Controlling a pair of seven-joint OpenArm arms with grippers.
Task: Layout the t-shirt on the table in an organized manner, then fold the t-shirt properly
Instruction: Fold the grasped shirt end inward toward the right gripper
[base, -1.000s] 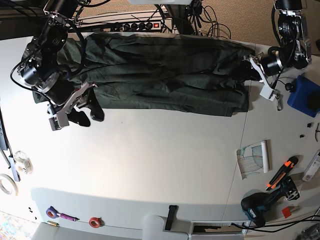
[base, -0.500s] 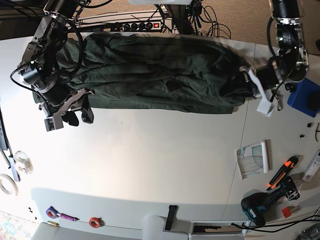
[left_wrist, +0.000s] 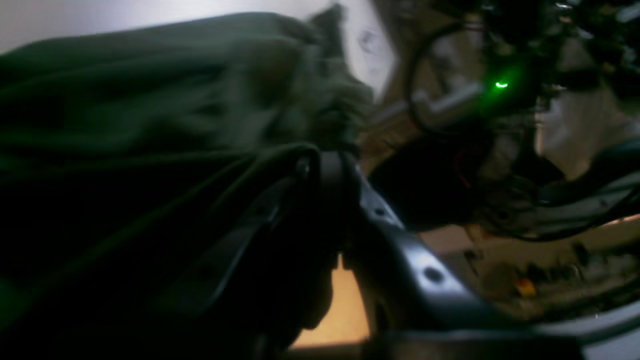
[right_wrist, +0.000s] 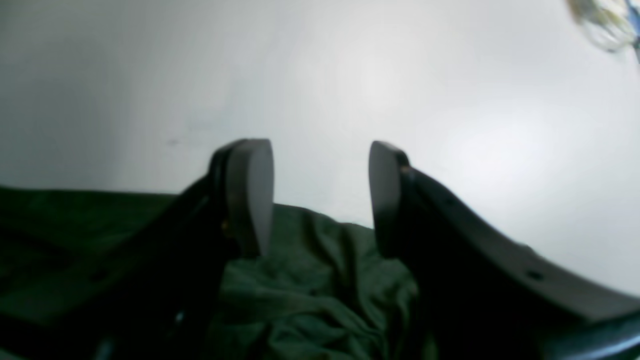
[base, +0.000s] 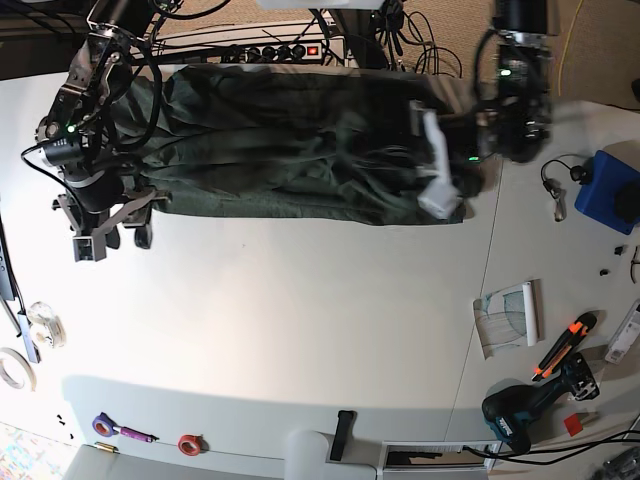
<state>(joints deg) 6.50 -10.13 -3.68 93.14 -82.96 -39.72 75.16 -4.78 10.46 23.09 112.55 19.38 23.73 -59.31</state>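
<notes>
The dark green t-shirt (base: 290, 140) lies as a long rumpled band along the far edge of the white table (base: 300, 320), running from far left to right of centre. Its right end is bunched and partly hidden behind the left gripper (base: 440, 185). The left wrist view is dark and smeared, so the folds of cloth (left_wrist: 150, 125) are hard to read. There the left gripper (left_wrist: 322, 162) has its jaws drawn together at the tips, with a fold of the shirt caught between them.

At the shirt's left end, the right gripper (base: 110, 235) sits over the near edge of the cloth. Its wrist view shows the jaws (right_wrist: 320, 195) well apart, the pads (right_wrist: 250, 195) bare. Shirt fabric (right_wrist: 310, 280) lies beneath them and nothing sits between them.
</notes>
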